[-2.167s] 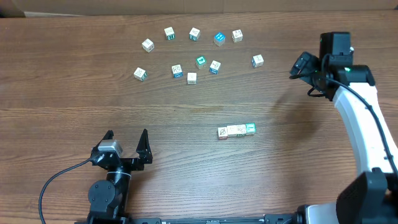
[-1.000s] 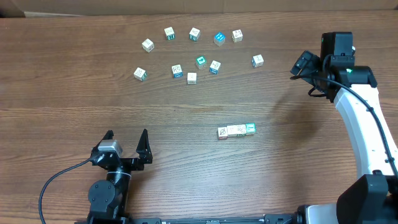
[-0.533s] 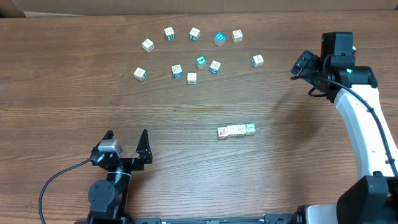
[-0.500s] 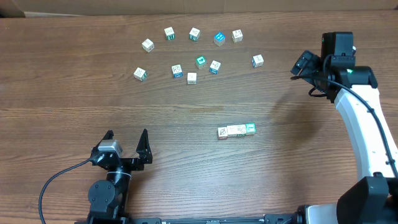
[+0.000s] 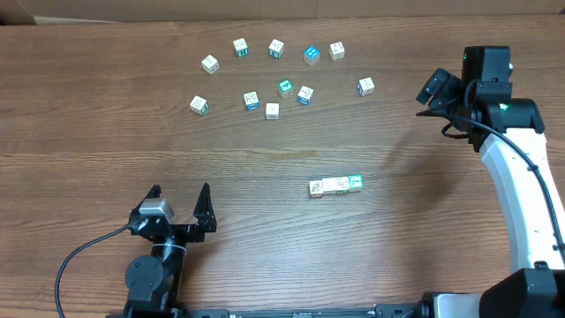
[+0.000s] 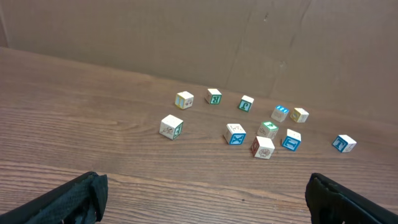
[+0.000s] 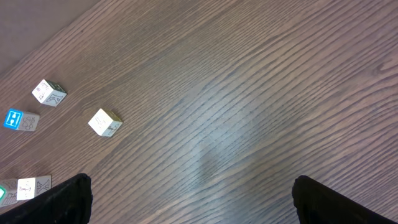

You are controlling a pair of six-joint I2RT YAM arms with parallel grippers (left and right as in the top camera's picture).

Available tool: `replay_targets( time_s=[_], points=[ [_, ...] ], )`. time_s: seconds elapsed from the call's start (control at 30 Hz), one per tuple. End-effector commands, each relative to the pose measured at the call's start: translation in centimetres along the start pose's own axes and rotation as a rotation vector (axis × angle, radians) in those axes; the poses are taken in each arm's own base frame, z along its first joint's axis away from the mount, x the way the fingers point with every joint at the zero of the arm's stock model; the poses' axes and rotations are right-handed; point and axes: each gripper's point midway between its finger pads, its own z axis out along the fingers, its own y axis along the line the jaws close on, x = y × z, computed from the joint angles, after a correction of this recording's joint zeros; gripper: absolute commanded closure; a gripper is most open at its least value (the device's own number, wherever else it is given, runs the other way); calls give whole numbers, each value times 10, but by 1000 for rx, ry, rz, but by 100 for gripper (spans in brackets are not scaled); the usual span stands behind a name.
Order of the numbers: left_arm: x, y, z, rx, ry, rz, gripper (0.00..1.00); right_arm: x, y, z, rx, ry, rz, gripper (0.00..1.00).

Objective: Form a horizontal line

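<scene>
The horizontal line (image 5: 335, 185) is a short row of touching white-sided cubes with a green face at its right end. It lies right of the table's middle and shows only in the overhead view. My left gripper (image 5: 181, 196) stands open near the front edge, far left of the line, with only bare wood between its fingers (image 6: 68, 202). My right gripper (image 5: 434, 91) hangs open at the right side, above and to the right of the line, holding nothing. Both wrist views show wide gaps, for the left gripper (image 6: 202, 205) and the right gripper (image 7: 193, 202).
Several loose picture cubes (image 5: 274, 79) are scattered across the back of the table, also in the left wrist view as loose cubes (image 6: 261, 127). The nearest loose cube (image 5: 365, 86) shows as a tan cube (image 7: 105, 122) in the right wrist view. A cardboard wall (image 6: 186, 37) stands behind.
The right arm has risen slightly. The left arm, the line and the loose cubes have not moved.
</scene>
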Motion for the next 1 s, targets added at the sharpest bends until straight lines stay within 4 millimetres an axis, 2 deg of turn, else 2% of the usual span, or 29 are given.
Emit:
replay_targets(
  time_s=[0.0,0.53,0.97],
  points=[
    [-1,-3,-1,14,-8,27,1,-5,-1,-8,-5,-24,9,0],
    [-1,-3,-1,14,-8,27,0,-9,-1,-19,-20,-50,15,0],
    [-1,-3,-1,14,-8,27,0,-30,-1,-84,-109,-200,45,0]
  ],
)
